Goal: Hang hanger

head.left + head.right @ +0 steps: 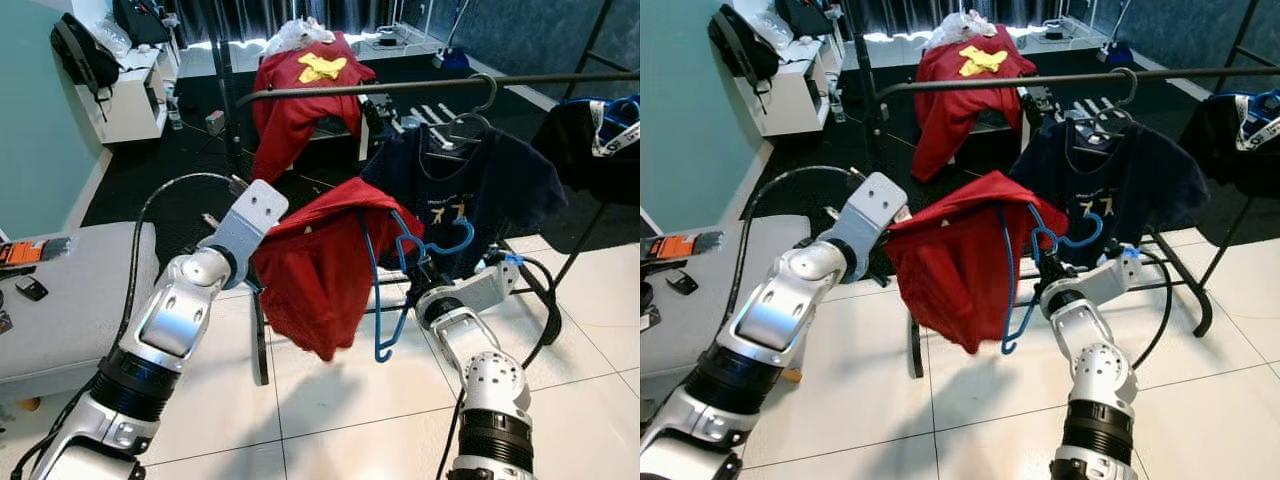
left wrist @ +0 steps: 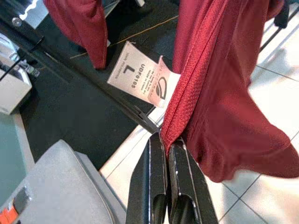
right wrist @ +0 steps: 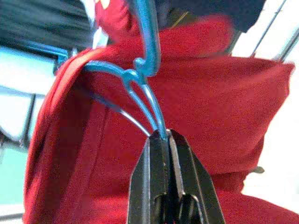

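Observation:
A red shirt [image 1: 320,270] hangs in the air in front of me, draped over a blue hanger [image 1: 373,290] whose hook [image 1: 445,243] sticks out on the right. My left gripper [image 2: 166,140] is shut on the shirt's collar, close to a white size label [image 2: 140,74]. My right gripper [image 3: 164,135] is shut on the blue hanger's [image 3: 148,42] wires just below its hook, beside the shirt's right side [image 3: 210,93]. The black clothes rail [image 1: 400,88] runs above and behind the shirt.
A navy shirt [image 1: 470,180] hangs on the rail from a black hanger, just behind my right gripper. A black garment [image 1: 590,140] hangs farther right. Another red garment [image 1: 300,90] drapes behind the rail. A grey seat [image 1: 70,290] stands at my left, white tiles below.

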